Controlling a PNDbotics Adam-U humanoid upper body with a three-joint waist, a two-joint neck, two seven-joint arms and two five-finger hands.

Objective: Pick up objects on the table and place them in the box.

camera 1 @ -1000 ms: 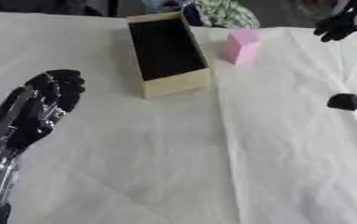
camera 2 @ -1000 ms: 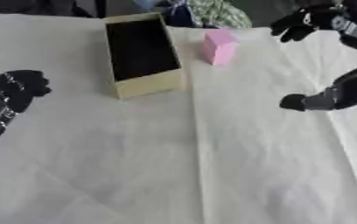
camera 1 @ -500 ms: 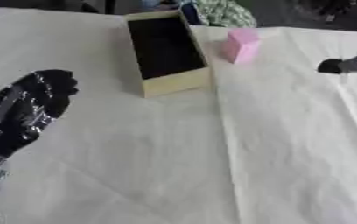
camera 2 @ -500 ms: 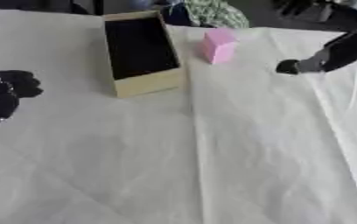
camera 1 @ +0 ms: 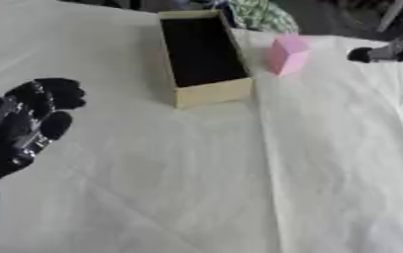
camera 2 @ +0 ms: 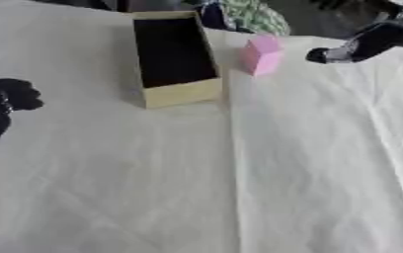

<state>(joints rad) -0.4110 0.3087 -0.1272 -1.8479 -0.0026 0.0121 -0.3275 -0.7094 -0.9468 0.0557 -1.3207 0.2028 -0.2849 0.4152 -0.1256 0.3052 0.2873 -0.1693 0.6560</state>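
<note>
A pink block (camera 1: 287,53) stands upright on the white cloth, just right of the open tan box (camera 1: 201,58) with a black inside. My right hand (camera 2: 360,43) reaches in from the upper right, a fingertip a short way right of the pink block and not touching it. The rest of that hand is blurred. At the left edge my left hand (camera 1: 25,126) is held above the cloth, fingers relaxed and holding nothing.
A green and white patterned thing (camera 1: 261,16) lies behind the box at the far edge. The white cloth (camera 1: 239,188) covers the table with a fold line running down from the box.
My right hand has moved up and left, from beside the table's right edge toward the pink block. The left hand has shifted slightly; the camera has tilted a little.
</note>
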